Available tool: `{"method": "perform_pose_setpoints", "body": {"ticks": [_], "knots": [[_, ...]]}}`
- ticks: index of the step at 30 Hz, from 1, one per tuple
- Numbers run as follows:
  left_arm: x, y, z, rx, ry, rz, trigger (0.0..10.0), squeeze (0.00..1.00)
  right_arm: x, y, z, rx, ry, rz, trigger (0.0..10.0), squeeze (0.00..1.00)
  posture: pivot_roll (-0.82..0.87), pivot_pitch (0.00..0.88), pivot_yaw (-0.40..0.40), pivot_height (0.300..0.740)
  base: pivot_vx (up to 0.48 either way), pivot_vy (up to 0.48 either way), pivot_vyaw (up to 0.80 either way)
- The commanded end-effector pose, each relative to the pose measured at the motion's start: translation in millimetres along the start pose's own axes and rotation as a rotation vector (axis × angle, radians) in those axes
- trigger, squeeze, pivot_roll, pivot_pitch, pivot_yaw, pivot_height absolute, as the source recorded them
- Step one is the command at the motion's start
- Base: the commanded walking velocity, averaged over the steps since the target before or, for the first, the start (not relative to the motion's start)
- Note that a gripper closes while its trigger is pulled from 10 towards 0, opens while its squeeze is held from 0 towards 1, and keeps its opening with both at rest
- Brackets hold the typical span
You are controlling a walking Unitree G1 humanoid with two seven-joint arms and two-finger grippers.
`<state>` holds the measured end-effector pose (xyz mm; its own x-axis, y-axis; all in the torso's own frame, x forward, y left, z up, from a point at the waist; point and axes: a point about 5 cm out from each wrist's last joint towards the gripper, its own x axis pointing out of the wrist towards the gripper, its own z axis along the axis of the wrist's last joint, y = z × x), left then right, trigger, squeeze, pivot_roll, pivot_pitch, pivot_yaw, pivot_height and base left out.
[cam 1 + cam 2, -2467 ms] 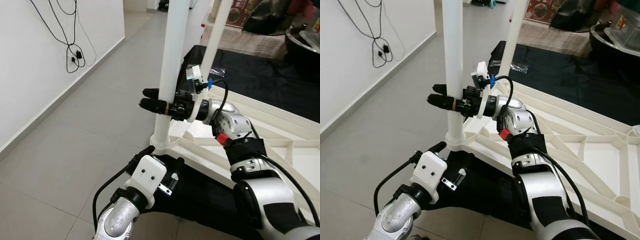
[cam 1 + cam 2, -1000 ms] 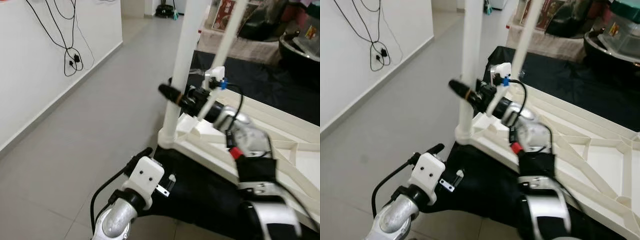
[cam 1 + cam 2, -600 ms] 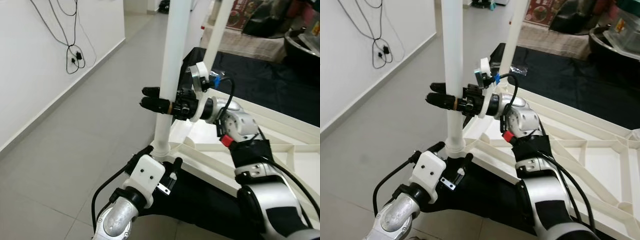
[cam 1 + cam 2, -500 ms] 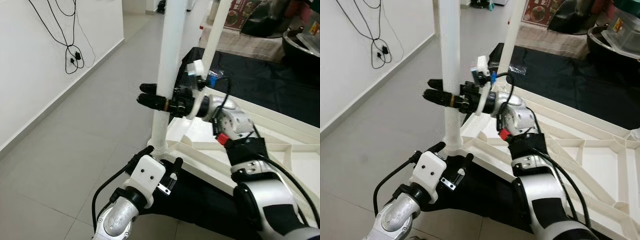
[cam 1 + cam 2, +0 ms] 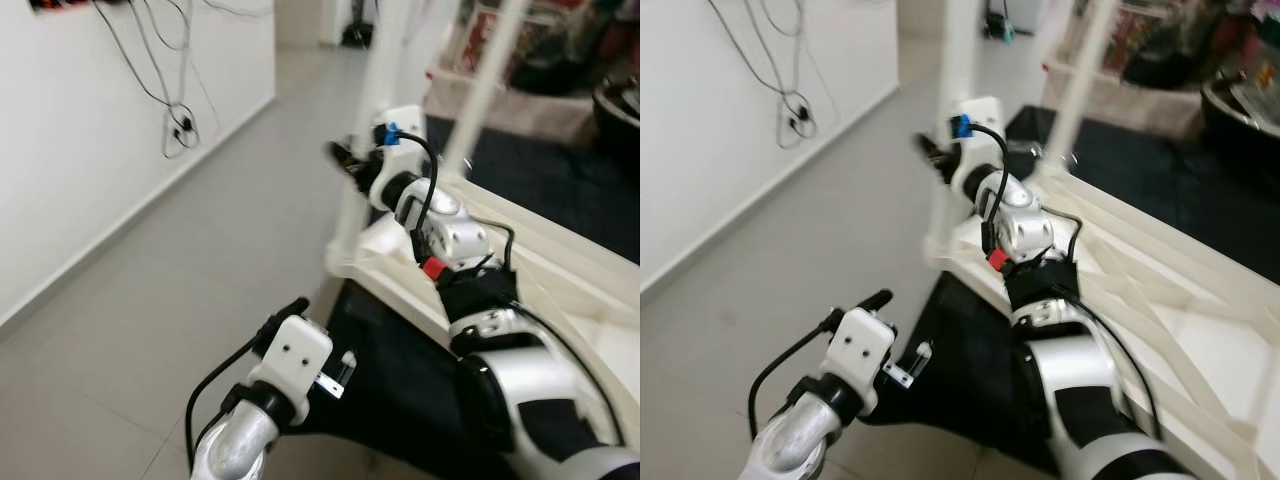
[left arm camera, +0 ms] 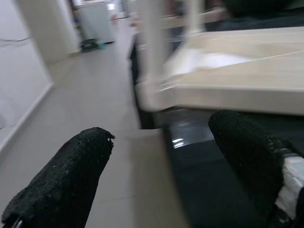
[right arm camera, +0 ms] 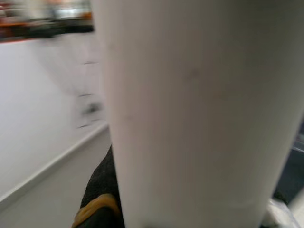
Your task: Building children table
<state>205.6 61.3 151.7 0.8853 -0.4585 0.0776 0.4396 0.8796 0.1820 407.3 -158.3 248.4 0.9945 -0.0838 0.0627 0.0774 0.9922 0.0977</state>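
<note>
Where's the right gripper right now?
In the left eye view the right gripper is up ahead, closed around the white table leg at the upturned tabletop's near-left corner.

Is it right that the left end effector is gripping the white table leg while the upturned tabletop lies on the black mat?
No, the arm is wrong. In the left eye view it is the right end effector that grips the white table leg; the left end effector is held open and empty well above the floor. The upturned tabletop does lie on the black mat.

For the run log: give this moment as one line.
task: building children table | right hand: shut on table leg | left hand: open, idle near tabletop corner | views: blurred
</note>
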Motion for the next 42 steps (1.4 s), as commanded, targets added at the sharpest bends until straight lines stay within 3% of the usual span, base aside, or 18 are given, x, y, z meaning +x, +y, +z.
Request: {"method": "perform_pose_setpoints", "body": {"ticks": [1,4,8,9,17,18,19,20,21,24,26,29,32,36,37,38,39,42], "knots": [[-0.5,-1.7,-3,0.007,0.010,-0.010,10.0,0.00,-7.5,-32.2,-39,0.021,0.170,-0.204,0.0,0.00,0.14,0.093,-0.086,0.740,0.000,0.000,0.00],[-0.6,-1.4,-3,0.009,0.009,-0.010,10.0,0.00,-20.2,-32.3,-37,0.108,0.147,-0.351,0.0,0.00,0.14,0.086,-0.080,0.740,0.000,0.000,0.00],[-0.7,-1.3,-3,0.010,0.010,-0.010,10.0,0.00,-22.9,-29.3,-35,0.119,0.136,-0.371,0.0,0.00,0.14,0.086,-0.080,0.740,0.000,0.000,0.00],[-0.8,-1.5,-3,0.009,0.009,-0.011,10.0,0.00,-24.4,-14.3,-31,0.157,0.082,-0.307,10.0,0.00,0.14,0.078,-0.078,0.740,0.000,0.000,0.00],[-0.7,-2.0,-3,0.007,0.007,-0.014,10.0,0.00,-25.0,23.2,-21,0.184,-0.057,-0.122,10.0,0.00,0.14,0.075,-0.078,0.740,0.000,0.000,0.00],[-0.8,-2.6,-4,0.005,0.007,-0.015,10.0,0.00,-24.9,35.1,-19,0.190,-0.094,0.032,10.0,1.00,0.14,0.070,-0.079,0.740,0.000,0.000,0.00],[-0.9,-3.0,-3,0.004,0.005,-0.016,10.0,0.00,-25.1,42.0,-17,0.172,-0.125,0.156,10.0,1.00,0.14,0.070,-0.079,0.740,0.000,0.000,0.00],[-1.0,-3.5,-3,0.001,-0.003,-0.018,10.0,0.00,-26.0,50.5,-18,0.187,-0.107,0.338,10.0,0.81,0.14,0.069,-0.081,0.740,0.000,0.000,0.00],[-1.3,-3.7,-1,-0.001,-0.014,-0.019,10.0,0.00,-28.0,54.7,-18,0.187,-0.092,0.491,10.0,0.00,0.13,0.069,-0.076,0.740,0.000,0.000,0.00],[-2.1,-5.8,6,0.003,-0.059,-0.038,10.0,0.00,-42.9,56.2,-26,0.131,-0.009,0.905,10.0,0.00,0.13,0.067,-0.081,0.740,0.000,0.000,0.00],[-2.3,-6.4,7,0.005,-0.065,-0.044,10.0,0.00,-46.0,55.3,-28,0.123,0.006,0.959,10.0,0.00,0.13,0.067,-0.081,0.740,0.000,0.000,0.00],[-3.1,-8.2,13,-0.007,-0.089,-0.040,10.0,0.00,-58.7,44.9,-44,-0.050,0.125,1.221,10.0,0.00,0.14,0.074,-0.089,0.740,0.000,0.000,0.00],[-3.5,-8.1,14,-0.006,-0.096,-0.038,10.0,0.00,-64.0,42.3,-46,-0.066,0.171,1.354,10.0,0.00,0.14,0.075,-0.089,0.740,0.000,0.000,0.00],[-3.6,-6.8,15,-0.002,-0.100,-0.030,10.0,0.00,-52.4,45.2,-43,-0.105,0.145,1.339,10.0,0.00,0.15,0.079,-0.090,0.740,0.000,0.000,0.00],[-3.6,-6.3,16,-0.001,-0.101,-0.028,10.0,0.00,-46.2,48.4,-40,-0.103,0.109,1.277,4.9,0.00,0.15,0.080,-0.093,0.740,0.000,0.000,0.00],[-3.5,-6.0,16,0.000,-0.102,-0.027,10.0,0.00,-42.9,49.8,-38,-0.094,0.090,1.246,4.9,0.00,0.15,0.081,-0.094,0.740,0.000,0.000,0.00],[-3.4,-5.8,16,0.001,-0.103,-0.026,10.0,0.00,-39.4,51.4,-34,-0.060,0.064,1.206,0.0,0.00,0.15,0.082,-0.094,0.740,0.000,0.000,0.00],[-3.5,-5.7,16,0.004,-0.104,-0.026,10.0,0.00,-37.1,52.0,-30,-0.022,0.047,1.185,0.0,0.00,0.15,0.082,-0.094,0.740,0.000,0.000,0.00]]}}
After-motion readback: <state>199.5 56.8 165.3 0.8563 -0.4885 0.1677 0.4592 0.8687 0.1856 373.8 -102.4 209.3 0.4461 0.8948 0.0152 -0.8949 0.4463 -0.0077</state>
